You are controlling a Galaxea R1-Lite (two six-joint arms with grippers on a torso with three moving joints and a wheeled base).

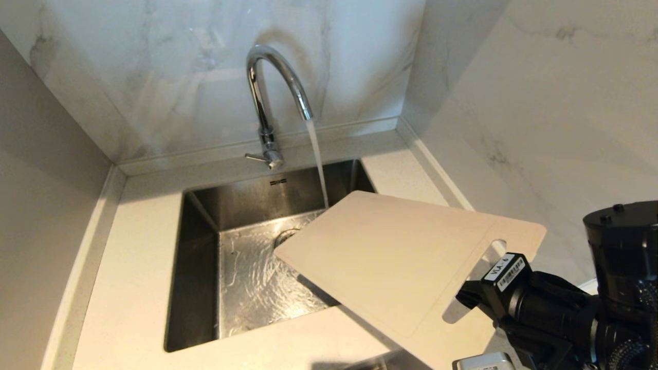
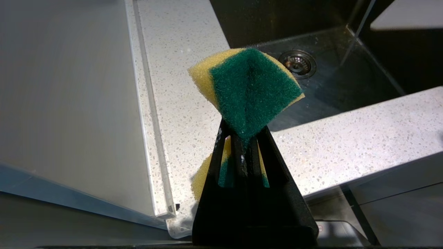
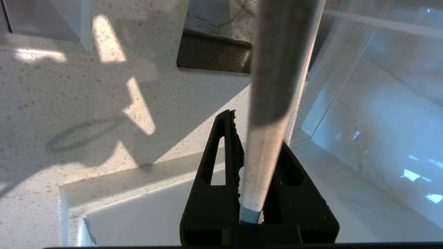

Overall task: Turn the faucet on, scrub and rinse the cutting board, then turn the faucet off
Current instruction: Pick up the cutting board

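While one faucet runs, right gripper clamps one cutting board.

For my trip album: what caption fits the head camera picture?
Right gripper holds the cutting board tilted over the sink while the faucet runs.

**A:** The faucet is seen as polished chrome, mirror-glossy. The sink looks like brushed steel, wet and shiny at the bottom.

**B:** The cutting board reads as matt cream plastic, smooth. The countertop is speckled stone, and marble-look glossy panels are seen on the wall. The sponge: yellow foam, rough green scouring layer.
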